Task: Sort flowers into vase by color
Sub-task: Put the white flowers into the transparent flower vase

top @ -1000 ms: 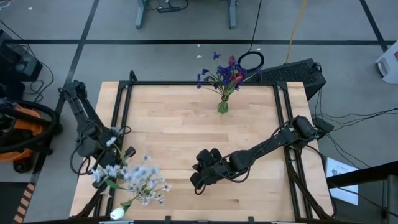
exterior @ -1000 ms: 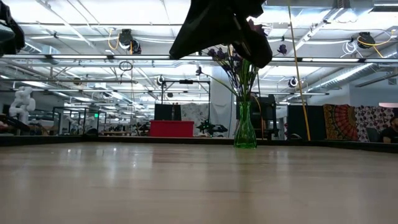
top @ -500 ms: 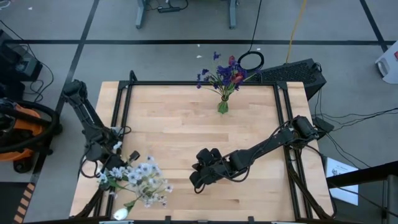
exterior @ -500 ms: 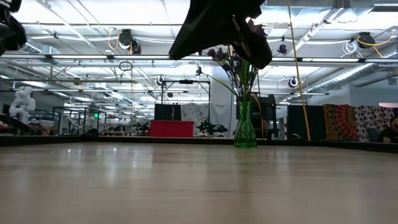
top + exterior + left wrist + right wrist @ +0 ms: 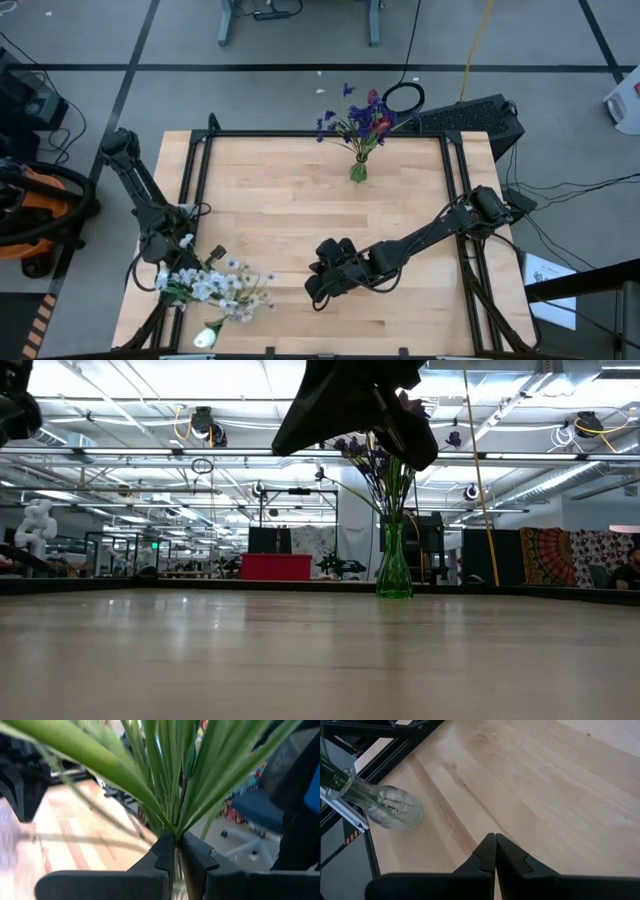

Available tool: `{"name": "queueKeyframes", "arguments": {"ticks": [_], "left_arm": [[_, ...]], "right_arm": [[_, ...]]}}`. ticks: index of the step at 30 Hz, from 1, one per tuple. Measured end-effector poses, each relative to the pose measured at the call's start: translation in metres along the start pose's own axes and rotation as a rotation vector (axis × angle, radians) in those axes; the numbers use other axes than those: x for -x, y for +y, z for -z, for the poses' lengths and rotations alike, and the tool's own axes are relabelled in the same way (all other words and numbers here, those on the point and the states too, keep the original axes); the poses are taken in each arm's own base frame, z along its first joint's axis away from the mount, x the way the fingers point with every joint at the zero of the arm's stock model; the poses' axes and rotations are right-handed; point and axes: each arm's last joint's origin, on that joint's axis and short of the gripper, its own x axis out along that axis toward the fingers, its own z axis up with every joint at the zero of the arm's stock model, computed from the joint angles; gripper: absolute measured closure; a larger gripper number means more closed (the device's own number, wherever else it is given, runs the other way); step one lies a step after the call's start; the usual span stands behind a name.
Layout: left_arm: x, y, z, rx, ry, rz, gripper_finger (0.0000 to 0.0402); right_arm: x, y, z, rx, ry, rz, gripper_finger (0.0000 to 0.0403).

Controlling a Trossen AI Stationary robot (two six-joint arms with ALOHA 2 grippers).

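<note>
Wooden table (image 5: 300,230): left gripper (image 5: 175,851), nearly closed, pinches thin stems (image 5: 165,780) of white flowers (image 5: 222,288). They look light and floppy, so hold low on the stems. Right gripper (image 5: 495,851) is closed, empty.

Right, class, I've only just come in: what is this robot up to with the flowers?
The left gripper is at the table's front left corner, its jaws pinched on the green stems of a bunch of white flowers over a clear vase. A green vase at the far edge already holds purple and red flowers. The right gripper waits shut, mid-table.
</note>
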Motion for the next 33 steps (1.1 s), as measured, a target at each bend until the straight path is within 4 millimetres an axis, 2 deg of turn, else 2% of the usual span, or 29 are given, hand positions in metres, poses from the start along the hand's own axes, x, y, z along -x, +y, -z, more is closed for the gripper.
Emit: {"name": "queueKeyframes", "arguments": {"ticks": [7, 26, 33], "left_arm": [[-0.005, -0.001, 0.012, -0.033, 0.107, 0.01, 0.0372], [-0.006, -0.003, 0.008, -0.015, 0.062, 0.036, 0.0371], [-0.006, -0.003, 0.008, 0.039, 0.063, 0.035, 0.0371]], "right_arm": [[0.0, 0.0, 0.0, -0.021, -0.001, 0.001, 0.0403], [0.0, 0.0, 0.0, -0.047, -0.001, 0.001, 0.0403], [0.0, 0.0, 0.0, -0.047, -0.001, 0.001, 0.0403]]}}
